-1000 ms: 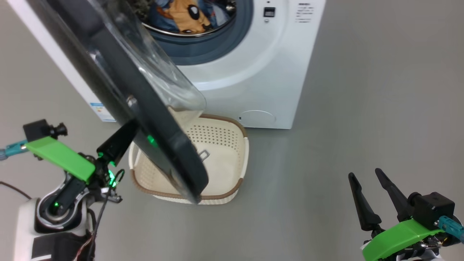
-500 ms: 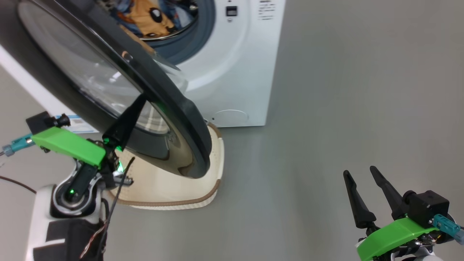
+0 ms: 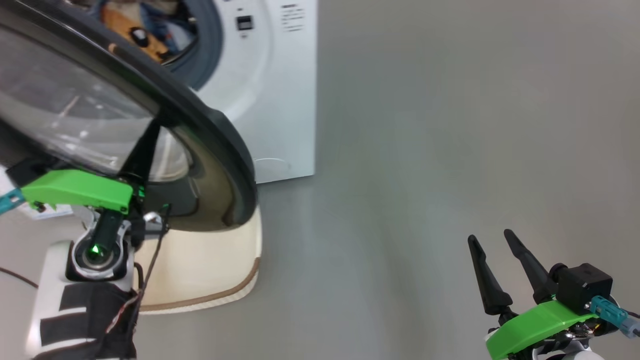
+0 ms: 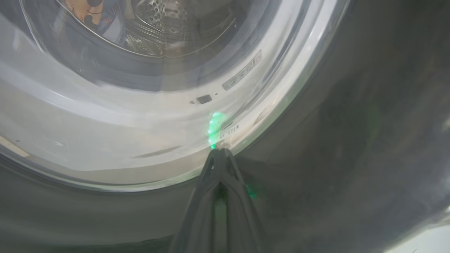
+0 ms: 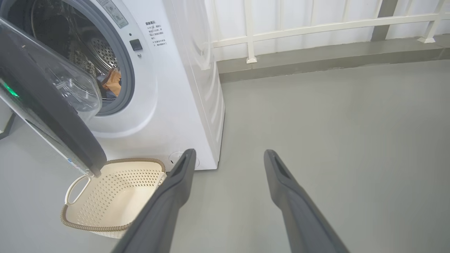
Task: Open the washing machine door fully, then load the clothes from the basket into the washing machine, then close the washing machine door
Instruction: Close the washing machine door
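Note:
The washing machine door [image 3: 220,135], a glossy black ring around bulging clear glass, stands partly open over the basket. My left gripper [image 3: 156,124] is shut, its tips [image 4: 219,150] pressed on the door's outer face at the glass edge. The white washing machine [image 3: 285,100] holds the clothes [image 3: 132,35], orange and blue fabric, in its drum. The right wrist view has the clothes [image 5: 112,81] behind the door [image 5: 45,105]. The cream basket [image 5: 116,196] sits empty on the floor below the door. My right gripper [image 3: 489,236] hangs open at the lower right, holding nothing.
Grey floor [image 3: 425,150] spreads to the right of the machine. A white railing [image 5: 249,35] and a low kerb run behind it. The machine's round lower cover [image 3: 270,167] is just right of the door's edge.
The head camera has turned, shifting the scene left. The door has swung toward the machine with my shut left gripper pressed on its outer face. My right gripper stays open.

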You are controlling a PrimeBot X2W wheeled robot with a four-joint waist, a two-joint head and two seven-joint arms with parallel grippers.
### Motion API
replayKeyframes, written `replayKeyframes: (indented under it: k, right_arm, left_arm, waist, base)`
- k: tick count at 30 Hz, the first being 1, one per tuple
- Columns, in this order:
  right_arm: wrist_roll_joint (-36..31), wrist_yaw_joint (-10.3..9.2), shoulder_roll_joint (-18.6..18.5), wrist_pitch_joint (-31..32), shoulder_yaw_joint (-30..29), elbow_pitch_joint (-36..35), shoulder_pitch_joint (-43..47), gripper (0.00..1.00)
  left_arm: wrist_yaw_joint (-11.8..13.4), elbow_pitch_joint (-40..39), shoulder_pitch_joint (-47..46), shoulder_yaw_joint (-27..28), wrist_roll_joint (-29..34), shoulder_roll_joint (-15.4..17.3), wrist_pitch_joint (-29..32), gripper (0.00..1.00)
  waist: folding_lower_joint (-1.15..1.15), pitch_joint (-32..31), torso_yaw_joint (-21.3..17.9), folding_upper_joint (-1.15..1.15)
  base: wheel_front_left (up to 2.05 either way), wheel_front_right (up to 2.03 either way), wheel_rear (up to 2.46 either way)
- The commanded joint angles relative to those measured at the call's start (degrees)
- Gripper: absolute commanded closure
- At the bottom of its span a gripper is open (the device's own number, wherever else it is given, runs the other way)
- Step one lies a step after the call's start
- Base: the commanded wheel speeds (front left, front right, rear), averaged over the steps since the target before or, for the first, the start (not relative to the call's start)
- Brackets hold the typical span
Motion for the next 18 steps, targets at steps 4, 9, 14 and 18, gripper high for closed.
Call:
replayKeyframes:
  k: [4,9,14,18]
  right_arm:
    - [0.6,0.25,0.0,-1.1,1.8,-0.7,-2.2,0.0]
    - [0.8,0.25,0.1,-1.7,2.1,0.0,-2.9,0.0]
    - [0.9,0.25,0.3,-2.4,2.2,0.6,-3.4,0.0]
    - [0.9,0.25,0.4,-2.9,1.6,1.0,-3.4,0.0]
  left_arm:
    - [-0.4,0.3,-3.8,-0.3,0.7,1.3,-3.1,1.0]
    - [-0.4,2.7,-5.8,-1.0,0.6,1.9,-6.9,1.0]
    - [-0.4,4.1,-6.7,-2.0,-0.1,2.7,-9.1,1.0]
    - [-0.4,4.8,-6.5,-3.1,-0.3,3.3,-10.6,1.0]
  waist:
    - [0.0,0.6,-3.9,0.0]
    - [0.0,1.3,-5.3,0.0]
    - [0.0,1.8,-5.8,0.0]
    - [0.0,1.9,-5.3,0.0]
  base:
    - [0.0,0.0,0.0]
    - [0.0,0.0,0.0]
    - [0.0,0.0,0.0]
    - [0.0,0.0,0.0]
